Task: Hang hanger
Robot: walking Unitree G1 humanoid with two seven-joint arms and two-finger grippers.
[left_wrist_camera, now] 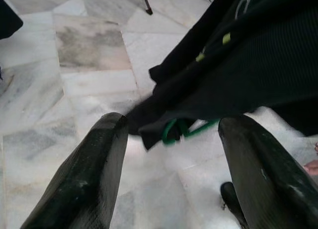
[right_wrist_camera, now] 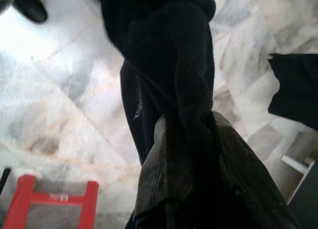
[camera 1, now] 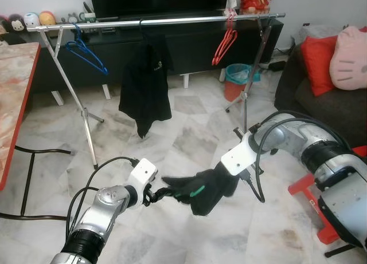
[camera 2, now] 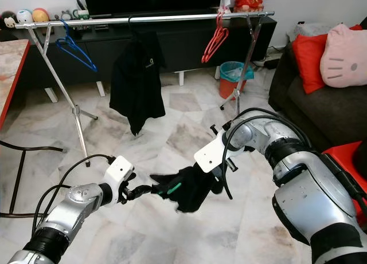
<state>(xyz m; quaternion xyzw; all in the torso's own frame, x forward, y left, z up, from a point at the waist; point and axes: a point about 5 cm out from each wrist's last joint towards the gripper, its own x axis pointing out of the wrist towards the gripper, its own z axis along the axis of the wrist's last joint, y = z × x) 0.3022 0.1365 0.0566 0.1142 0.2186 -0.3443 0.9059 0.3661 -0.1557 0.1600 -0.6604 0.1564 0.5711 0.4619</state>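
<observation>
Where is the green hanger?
In the eye views, the green hanger sits inside the black garment held low between the left gripper and right gripper.

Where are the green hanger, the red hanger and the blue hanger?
green hanger (left_wrist_camera: 185, 131), left wrist view, wire loop under the dark cloth
red hanger (camera 1: 225, 46), left eye view, its shoulder
blue hanger (camera 1: 87, 53), left eye view, sloping arm

Pale marble floor tiles (camera 1: 189, 132) fill the centre. A dark sofa (camera 1: 321, 103) with red cushion (camera 1: 317, 55) sits right; a black TV cabinet (camera 1: 189, 43) spans the top.
</observation>
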